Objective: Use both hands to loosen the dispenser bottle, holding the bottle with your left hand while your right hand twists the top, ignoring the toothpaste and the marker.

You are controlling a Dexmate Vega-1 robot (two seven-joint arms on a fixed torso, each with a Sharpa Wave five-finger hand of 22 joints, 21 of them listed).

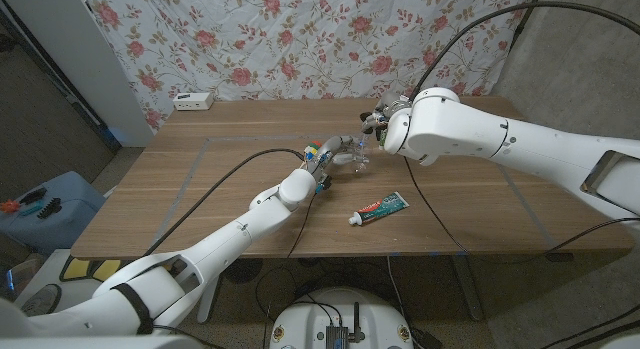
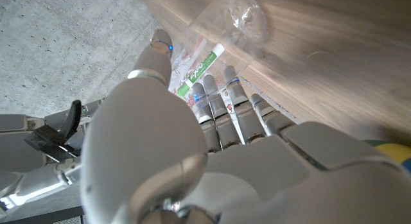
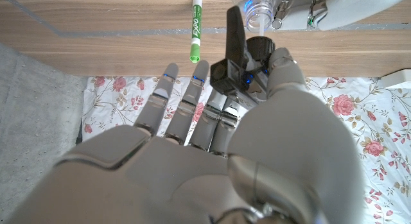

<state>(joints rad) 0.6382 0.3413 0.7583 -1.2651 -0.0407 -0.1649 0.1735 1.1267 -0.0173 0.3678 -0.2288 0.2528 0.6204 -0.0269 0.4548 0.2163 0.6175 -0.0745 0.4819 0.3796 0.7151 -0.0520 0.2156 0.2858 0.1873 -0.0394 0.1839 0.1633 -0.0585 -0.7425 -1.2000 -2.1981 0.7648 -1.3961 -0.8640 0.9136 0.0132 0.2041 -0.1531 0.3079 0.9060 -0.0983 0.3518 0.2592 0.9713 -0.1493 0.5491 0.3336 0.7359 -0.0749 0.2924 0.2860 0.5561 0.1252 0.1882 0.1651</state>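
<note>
You are wrapping your left hand (image 1: 335,154) around the clear dispenser bottle (image 1: 359,161), fingers on one side and thumb on the other, with the bottle sitting near the middle of the desk (image 1: 200,189). Your right hand (image 1: 383,119) is hovering just above the bottle, and in the right wrist view the black top (image 3: 235,47) is by the thumb but not yet pinched, with the fingers still straight. I cannot tell whether that top is threaded on or sitting loose at the neck. The toothpaste (image 1: 380,205) is lying near the bottle on the side towards you, and the marker (image 3: 196,28) is lying just beside the bottle, showing through its clear wall in the left wrist view. The main risk, as I judge it, is the bottle turning along with the top: its wall is smooth and thin, so if your left hold is giving way the twist is only spinning the whole thing. Squeezing harder is risky too, since it could buckle the wall. A pinch sitting off-centre on the top could be tipping the bottle over onto the marker
</note>
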